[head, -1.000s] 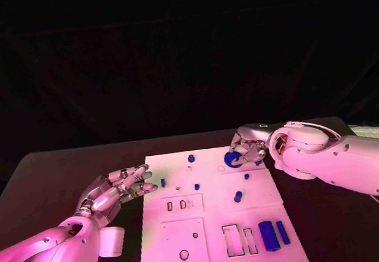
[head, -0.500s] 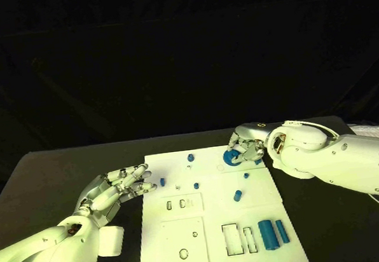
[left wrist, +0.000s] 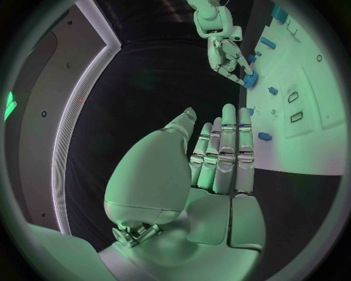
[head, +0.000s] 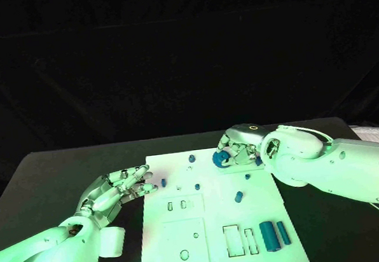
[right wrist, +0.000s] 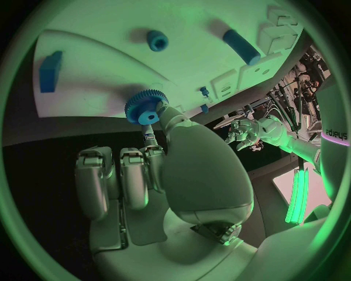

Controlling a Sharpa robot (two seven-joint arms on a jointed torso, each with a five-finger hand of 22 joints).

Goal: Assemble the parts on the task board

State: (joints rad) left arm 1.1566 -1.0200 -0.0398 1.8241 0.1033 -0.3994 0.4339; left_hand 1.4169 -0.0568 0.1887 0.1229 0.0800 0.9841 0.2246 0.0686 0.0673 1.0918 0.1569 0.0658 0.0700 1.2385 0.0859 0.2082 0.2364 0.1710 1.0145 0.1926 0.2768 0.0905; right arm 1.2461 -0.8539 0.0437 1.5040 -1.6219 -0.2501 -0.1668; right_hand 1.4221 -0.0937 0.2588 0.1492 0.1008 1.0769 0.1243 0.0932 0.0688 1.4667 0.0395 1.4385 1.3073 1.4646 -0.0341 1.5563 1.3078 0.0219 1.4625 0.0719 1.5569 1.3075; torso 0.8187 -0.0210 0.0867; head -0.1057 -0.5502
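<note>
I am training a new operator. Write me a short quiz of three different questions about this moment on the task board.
1. True or false: the right robot hand holds a blue gear.
2. Multiple choice: where is the left robot hand?
A. gripping the two long blue bars
B. beside the task board's left edge, fingers apart, holding nothing
C. pressing on the gear
3. Fill in: the two long blue bars lie near the board's near ____ corner in the head view.

Key: 1 true; 2 B; 3 right.
</note>
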